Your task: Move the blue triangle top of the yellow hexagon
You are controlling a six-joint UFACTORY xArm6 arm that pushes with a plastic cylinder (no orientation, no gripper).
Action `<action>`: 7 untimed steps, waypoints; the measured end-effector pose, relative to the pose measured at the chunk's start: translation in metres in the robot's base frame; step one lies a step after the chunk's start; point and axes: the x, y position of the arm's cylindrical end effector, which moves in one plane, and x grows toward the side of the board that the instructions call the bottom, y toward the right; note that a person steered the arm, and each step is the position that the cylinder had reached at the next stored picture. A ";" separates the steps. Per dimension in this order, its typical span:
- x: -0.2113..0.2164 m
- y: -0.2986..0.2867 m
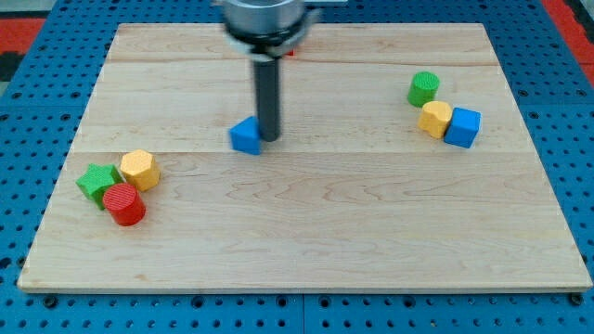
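The blue triangle [246, 135] sits a little left of centre in the upper half of the table [306, 232], with my tip [268, 139] touching its right side; there are no fingers here, only the straight dark rod hanging from the grey metal head at the top of the frame. Bare wood lies between the triangle and the yellow hexagon [139, 170], which is in the left part of the frame, near the table's left edge. Touching the hexagon are a green star-shaped block [96, 182] on its left and a red cylinder [124, 205] below it. At the upper right, well apart from the triangle, a green cylinder [423, 89], a second yellow block [434, 119] and a blue cube [462, 127] cluster together. The lower centre and lower right of the table are open. The table is pale planked wood with visible grain, resting on a blue perforated base [28, 111]; the blocks look matte and finely ribbed.
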 end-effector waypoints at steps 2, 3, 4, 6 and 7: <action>-0.010 -0.076; 0.015 -0.105; 0.016 -0.104; -0.008 -0.062; -0.017 -0.037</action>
